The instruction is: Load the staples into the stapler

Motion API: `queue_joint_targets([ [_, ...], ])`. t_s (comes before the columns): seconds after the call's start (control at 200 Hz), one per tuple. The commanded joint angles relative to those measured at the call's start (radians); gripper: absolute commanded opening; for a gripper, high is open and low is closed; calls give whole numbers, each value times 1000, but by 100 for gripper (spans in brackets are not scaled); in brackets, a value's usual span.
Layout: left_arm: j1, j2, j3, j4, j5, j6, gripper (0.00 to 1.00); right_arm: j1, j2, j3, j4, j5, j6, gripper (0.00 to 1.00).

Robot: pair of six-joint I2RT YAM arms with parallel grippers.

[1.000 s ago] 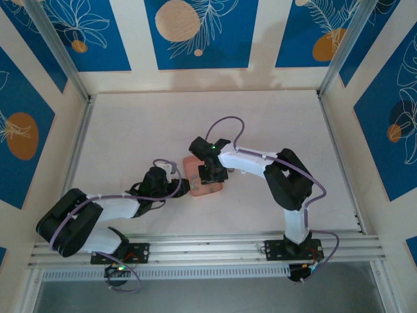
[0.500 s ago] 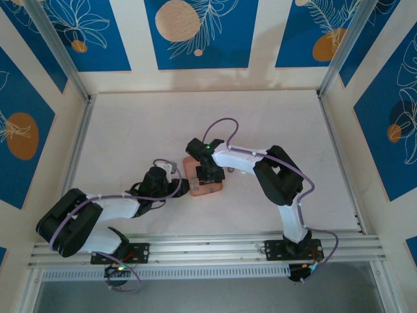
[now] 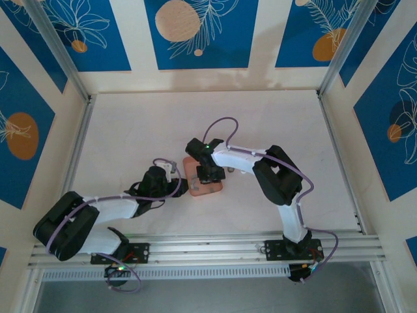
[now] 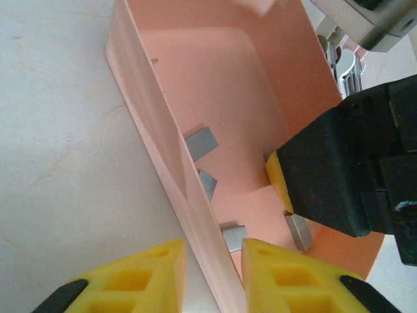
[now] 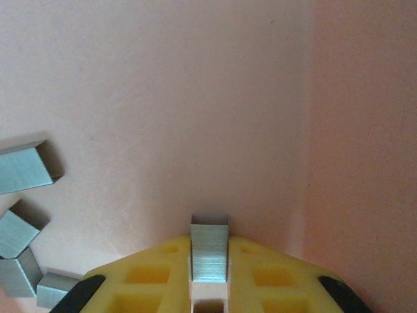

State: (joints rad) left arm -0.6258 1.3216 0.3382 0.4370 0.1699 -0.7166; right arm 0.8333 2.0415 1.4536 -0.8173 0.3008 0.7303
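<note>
The staple strip (image 5: 210,251) I'm after sits upright between the fingers of my right hand (image 5: 209,268), which has shut on it down on the floor of the pink tray (image 4: 146,130). Gripping it across its flat sides should keep it square for sliding into a magazine. The other loose staples (image 4: 202,141) lie scattered on the tray floor, off to one side of the grip and apart from it. My left hand (image 4: 214,257) is still part open over the tray's near wall, one finger inside and one outside. That, I judge, is to stop the light tray skating across the tabletop (image 4: 58,163) as the right hand lifts. I can't pick out the stapler with certainty (a ridged silver-grey metal piece (image 4: 344,68) just beyond the far wall may be it).
</note>
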Motion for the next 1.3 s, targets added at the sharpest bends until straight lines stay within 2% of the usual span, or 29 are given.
queue_joint_targets([
  [0.0,7,-35,32,-109,-48,51,27,15,-16,-36,89,58,-6,18],
  [0.225,7,-98,56,-198,-85,92,27,39,-118,-71,143,87,-20,18],
  [0.44,7,-159,77,-251,-118,124,34,49,-245,-120,175,127,-25,18],
  [0.625,7,-194,84,-235,-109,172,39,38,-388,-220,173,179,-8,18],
  [0.775,6,-205,58,-145,-72,195,45,-3,-523,-354,166,184,26,18],
  [0.895,5,-204,39,-69,-60,184,46,-59,-602,-462,145,139,43,18],
  [1.155,6,-166,42,-27,-54,171,46,-153,-647,-565,142,71,38,19],
  [1.296,6,-141,44,-15,-67,159,46,-171,-638,-568,227,105,30,19],
])
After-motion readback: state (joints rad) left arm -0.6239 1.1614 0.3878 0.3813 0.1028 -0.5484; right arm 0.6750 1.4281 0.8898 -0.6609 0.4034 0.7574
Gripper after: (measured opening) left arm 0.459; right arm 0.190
